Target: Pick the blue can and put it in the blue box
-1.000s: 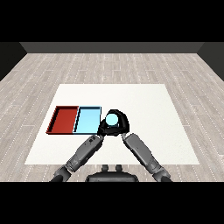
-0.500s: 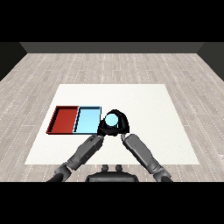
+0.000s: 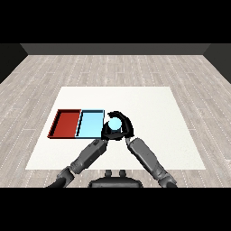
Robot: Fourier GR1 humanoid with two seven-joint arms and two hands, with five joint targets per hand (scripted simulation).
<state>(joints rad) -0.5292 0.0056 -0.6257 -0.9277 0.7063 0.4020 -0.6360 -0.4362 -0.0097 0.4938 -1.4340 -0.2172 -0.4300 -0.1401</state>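
1. In the head view, you will find almost nothing changed from half a second ago: the blue can (image 3: pixel 114 122) has stayed at the same spot, just right of the light blue tray (image 3: pixel 91 124), and both forearms keep the same pose
2. Your right hand (image 3: pixel 124 127) is curled round the blue can, its fingers arching over the top and right side of it
3. Your left hand (image 3: pixel 107 131) sits pressed against the can's left side, just at the light blue tray's right edge; you cannot tell from this view whether its fingers are curled or straight
4. The light blue tray shows only its bare floor, so the can is not yet in it
5. The red tray (image 3: pixel 66 123) lies touching the light blue one on its left, and it too shows only its bare floor
6. Both trays rest on the white table (image 3: pixel 153 108)
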